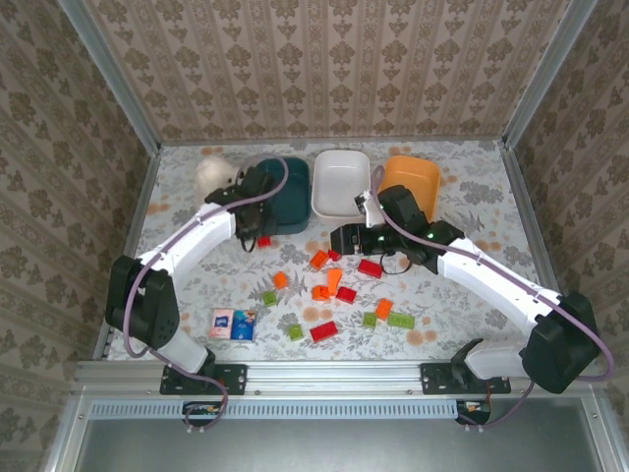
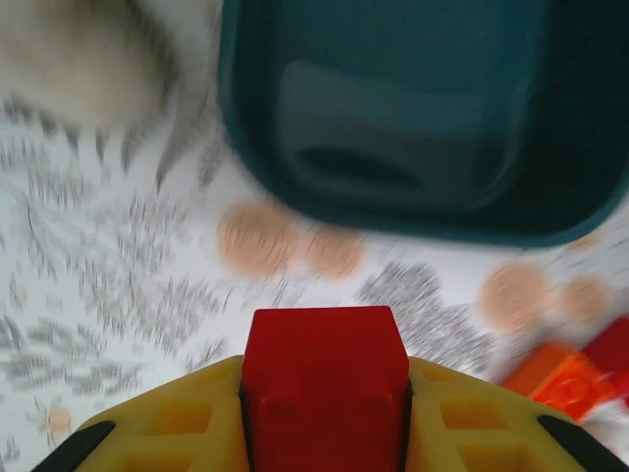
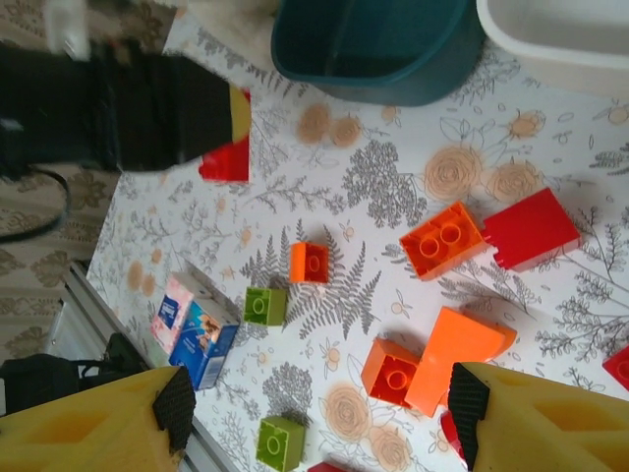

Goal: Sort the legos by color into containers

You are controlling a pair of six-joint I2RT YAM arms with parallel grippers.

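My left gripper [image 1: 257,236] is shut on a small red lego [image 2: 325,374], held well above the table in front of the dark teal bowl [image 2: 393,118]. The white bowl [image 1: 341,182] and the orange bowl [image 1: 411,185] stand in a row to the right of the teal bowl [image 1: 283,194]. My right gripper [image 3: 321,411] hangs open over the scattered bricks with nothing between its fingers; in the top view this gripper [image 1: 339,238] is near the table's middle. Below it lie orange legos [image 3: 442,239] [image 3: 393,372], a red one [image 3: 531,228] and lime green ones [image 3: 263,306].
A white plush bear [image 1: 216,175] sits left of the teal bowl. A flat blue-and-pink packet [image 1: 234,324] lies near the front left. More red, orange and green bricks [image 1: 400,319] are spread across the front middle. Metal frame rails edge the table.
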